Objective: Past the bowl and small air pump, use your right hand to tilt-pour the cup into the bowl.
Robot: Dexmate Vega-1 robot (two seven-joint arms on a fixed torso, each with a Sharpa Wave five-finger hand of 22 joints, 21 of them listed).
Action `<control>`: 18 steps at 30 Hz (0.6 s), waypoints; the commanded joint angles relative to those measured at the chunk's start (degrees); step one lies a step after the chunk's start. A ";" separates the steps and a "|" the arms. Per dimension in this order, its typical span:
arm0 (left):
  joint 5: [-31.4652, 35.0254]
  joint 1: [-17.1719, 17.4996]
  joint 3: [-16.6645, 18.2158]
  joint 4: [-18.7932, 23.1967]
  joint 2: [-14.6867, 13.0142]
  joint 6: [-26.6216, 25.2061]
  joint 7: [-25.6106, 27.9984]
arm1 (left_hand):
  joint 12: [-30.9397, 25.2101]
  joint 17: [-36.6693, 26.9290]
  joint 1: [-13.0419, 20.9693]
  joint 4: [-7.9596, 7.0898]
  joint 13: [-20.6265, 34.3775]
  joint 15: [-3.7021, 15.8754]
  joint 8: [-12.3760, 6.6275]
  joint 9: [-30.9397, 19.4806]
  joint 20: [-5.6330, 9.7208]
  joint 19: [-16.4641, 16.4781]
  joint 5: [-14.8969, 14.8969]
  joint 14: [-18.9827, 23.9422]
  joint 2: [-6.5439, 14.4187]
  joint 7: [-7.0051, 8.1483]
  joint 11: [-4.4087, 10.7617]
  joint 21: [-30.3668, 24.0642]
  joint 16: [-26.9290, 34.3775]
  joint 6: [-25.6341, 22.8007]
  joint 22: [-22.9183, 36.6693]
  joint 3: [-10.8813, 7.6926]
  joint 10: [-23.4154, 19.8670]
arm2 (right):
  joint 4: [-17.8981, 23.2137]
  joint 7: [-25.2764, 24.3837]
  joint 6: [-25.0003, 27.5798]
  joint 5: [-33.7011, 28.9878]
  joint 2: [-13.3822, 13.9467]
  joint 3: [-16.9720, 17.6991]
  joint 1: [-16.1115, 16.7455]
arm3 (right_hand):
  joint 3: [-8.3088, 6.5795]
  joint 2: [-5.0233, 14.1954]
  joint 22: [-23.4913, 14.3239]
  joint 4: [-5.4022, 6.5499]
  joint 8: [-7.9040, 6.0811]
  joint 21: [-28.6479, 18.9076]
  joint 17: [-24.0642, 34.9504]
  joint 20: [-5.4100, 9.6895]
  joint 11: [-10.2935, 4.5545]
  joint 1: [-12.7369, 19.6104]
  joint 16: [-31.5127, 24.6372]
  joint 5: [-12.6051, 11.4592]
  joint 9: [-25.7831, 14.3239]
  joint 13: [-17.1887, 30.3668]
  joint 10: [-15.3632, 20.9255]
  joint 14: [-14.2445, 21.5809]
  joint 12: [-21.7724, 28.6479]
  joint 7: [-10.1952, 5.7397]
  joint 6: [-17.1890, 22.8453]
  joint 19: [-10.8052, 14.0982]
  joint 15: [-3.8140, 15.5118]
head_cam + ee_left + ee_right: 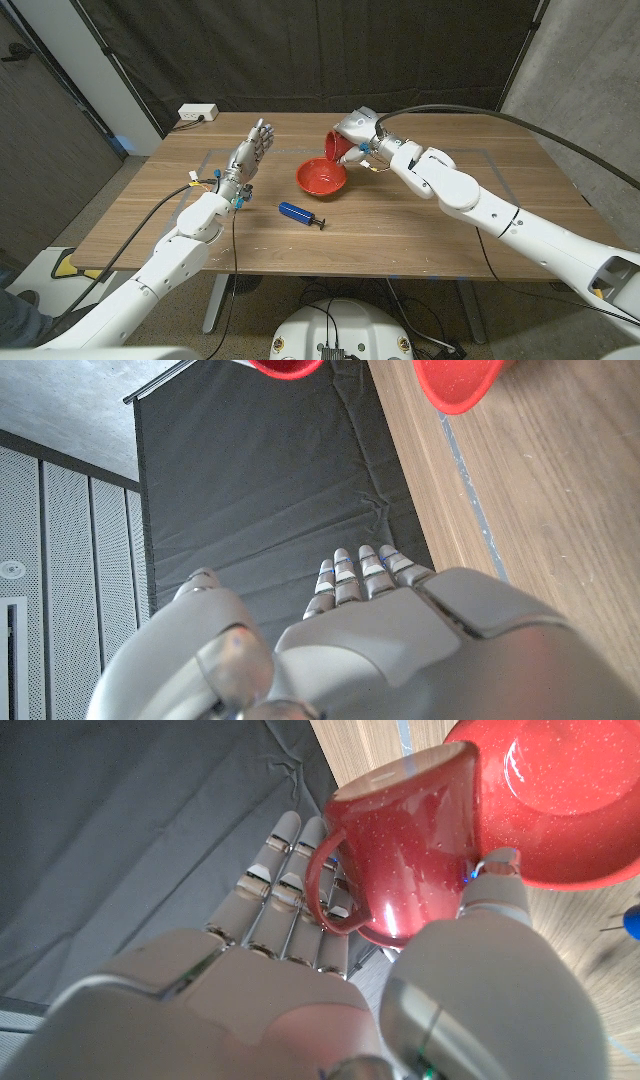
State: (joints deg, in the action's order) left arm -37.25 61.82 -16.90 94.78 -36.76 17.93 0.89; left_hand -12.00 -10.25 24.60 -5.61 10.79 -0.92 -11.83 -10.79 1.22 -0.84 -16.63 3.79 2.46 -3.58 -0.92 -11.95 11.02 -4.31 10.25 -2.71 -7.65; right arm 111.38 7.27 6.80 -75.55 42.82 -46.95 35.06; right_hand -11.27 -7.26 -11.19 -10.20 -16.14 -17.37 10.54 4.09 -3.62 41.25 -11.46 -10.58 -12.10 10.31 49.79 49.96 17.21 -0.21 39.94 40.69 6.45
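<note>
My right hand (356,131) holds a red cup (336,145) tipped over, its mouth down toward the red bowl (321,178) that sits mid-table. In the right wrist view the cup (400,850) is gripped between thumb and fingers (285,880), its rim against the edge of the bowl (560,810). A small blue air pump (299,213) lies on the table in front of the bowl. My left hand (250,152) stands raised at the left of the bowl with its fingers apart and nothing in it. The left wrist view shows the bowl (455,385) and the cup (285,368).
The wooden table (450,240) has bare room to the right and front. A white power strip (198,114) lies on the table at the far left corner. Black curtains hang behind the table.
</note>
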 commanded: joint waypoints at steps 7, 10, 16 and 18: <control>-0.53 0.23 -0.35 0.15 0.53 1.11 -0.94 | -0.04 -0.21 0.41 0.25 0.20 0.16 -0.07 -0.09 0.10 -0.30 0.31 0.50 0.28 -0.05 0.09 0.08 -0.01 -0.29 0.27 0.07 -0.12 | -3.16 3.03 -1.24 -14.97 -0.84 -3.25 -2.71 | -2.76 15.35 -0.21 2.53 -0.34 0.19 0.06 7.54 -6.86 14.73 0.28 0.07 -0.24 0.30 6.78 0.38 0.07 -9.89 9.92 -0.36 6.79; -0.42 0.18 -0.53 0.32 0.49 0.88 -0.94 | -0.04 -0.22 0.44 0.26 0.20 0.19 -0.05 -0.10 0.07 -0.31 0.34 0.51 0.29 -0.06 0.11 0.09 -0.01 -0.27 0.27 0.09 -0.13 | -3.40 3.24 -1.54 -16.35 -0.94 -3.66 -2.95 | -2.77 15.37 -0.22 2.56 -0.28 0.25 0.05 7.55 -6.85 14.73 0.33 0.09 -0.26 0.30 6.96 0.29 0.06 -9.98 9.95 -0.46 6.83; -0.28 0.33 -0.62 0.74 0.38 0.24 -0.35 | -0.07 -0.22 0.49 0.29 0.20 0.18 0.01 -0.10 0.03 -0.34 0.39 0.52 0.32 -0.05 0.09 0.10 -0.02 -0.20 0.27 0.12 -0.26 | -3.54 4.69 -2.35 -20.41 -1.32 -5.12 -3.67 | -2.92 15.64 -0.24 2.60 -0.34 0.29 0.10 7.55 -6.89 14.85 0.25 0.08 -0.28 0.31 7.33 0.47 0.06 -10.13 10.41 -0.46 6.90; -0.31 0.41 -0.62 0.77 0.39 0.08 -0.17 | -0.04 -0.22 0.51 0.29 0.20 0.17 0.02 -0.10 -0.04 -0.35 0.41 0.51 0.32 -0.05 0.16 0.10 -0.03 -0.19 0.27 0.13 -0.21 | -3.76 4.11 -1.93 -21.39 -1.75 -5.43 -3.57 | -2.93 15.66 -0.24 2.60 -0.32 0.29 0.10 7.55 -6.89 14.88 0.25 0.09 -0.28 0.31 7.43 0.48 0.07 -10.10 10.45 -0.43 6.90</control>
State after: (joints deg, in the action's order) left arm -37.67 61.99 -17.28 94.99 -36.37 18.79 0.13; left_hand -12.00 -10.25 25.02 -5.42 10.79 -0.72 -11.83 -10.79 1.22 -0.84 -16.17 3.99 2.88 -3.58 -0.92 -11.95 11.02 -4.30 10.25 -2.52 -7.65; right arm 108.52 10.12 4.89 -89.39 42.09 -50.22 32.32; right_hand -11.25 -7.07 -11.35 -10.18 -16.34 -17.09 10.55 3.78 -3.72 41.05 -11.22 -10.18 -12.14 10.57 49.89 49.96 16.98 -0.23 39.94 40.38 6.44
